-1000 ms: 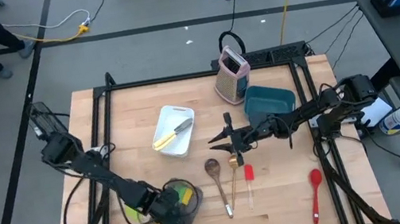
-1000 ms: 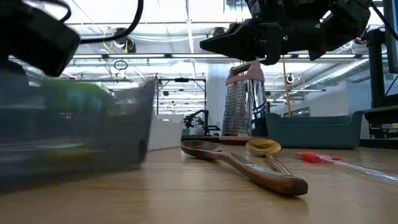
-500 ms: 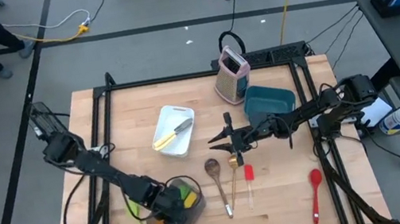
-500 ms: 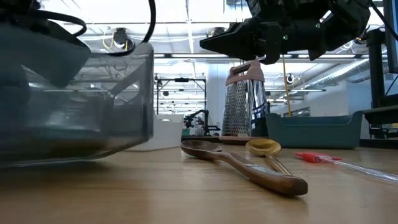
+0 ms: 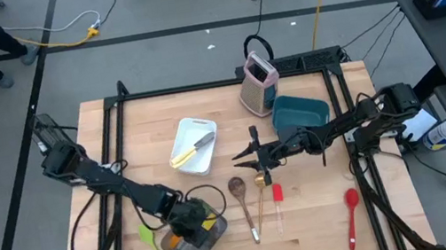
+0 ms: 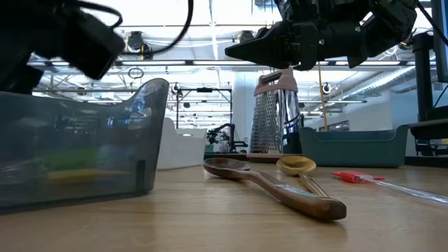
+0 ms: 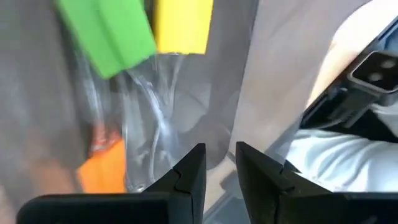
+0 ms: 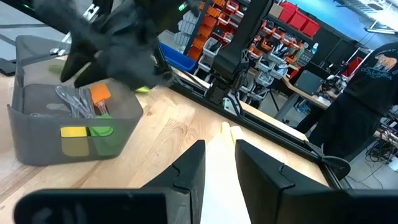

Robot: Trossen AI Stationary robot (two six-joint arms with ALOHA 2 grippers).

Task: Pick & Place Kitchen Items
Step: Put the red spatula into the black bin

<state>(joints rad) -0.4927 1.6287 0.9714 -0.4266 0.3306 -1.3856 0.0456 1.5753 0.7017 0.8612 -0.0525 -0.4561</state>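
The wooden table (image 5: 323, 217) carries both arms. The left arm reaches in from the left edge; the right arm reaches in from the right edge.

**Left gripper** (image 5: 187, 224): positioned over the grey translucent plastic bin (image 5: 196, 248) near the front edge. Its fingers (image 7: 191, 169) stand slightly parted with nothing between them. Inside the bin lie an orange silicone piece (image 7: 104, 175), a yellow block (image 7: 183, 23) and a green silicone blade (image 7: 104, 30). A green silicone spatula (image 5: 154, 246) lies on the table just beside the bin, on the side away from the right arm.

**Right gripper** (image 5: 252, 160): held above the table centre, clear of the surface. Its fingers (image 8: 189, 167) are parted and empty.

**Items not yet placed**, in order from left to right:
- The brown wooden spoon (image 5: 242, 201).
- The gold metal spoon (image 5: 260, 202), just beside the wooden spoon.
- The short red silicone spatula (image 5: 278, 197).
- The red plastic spoon (image 5: 352, 209), well apart, near the right front corner.

**Governing relation:** the bowls of the wooden spoon and the gold spoon lie just in front of the right gripper's tips, on the side towards the front edge. Both long axes run from bowl to front edge, roughly crosswise to the right arm's reach. The right arm is judged the nearer; its fingers would need to descend and straddle a handle across its width.
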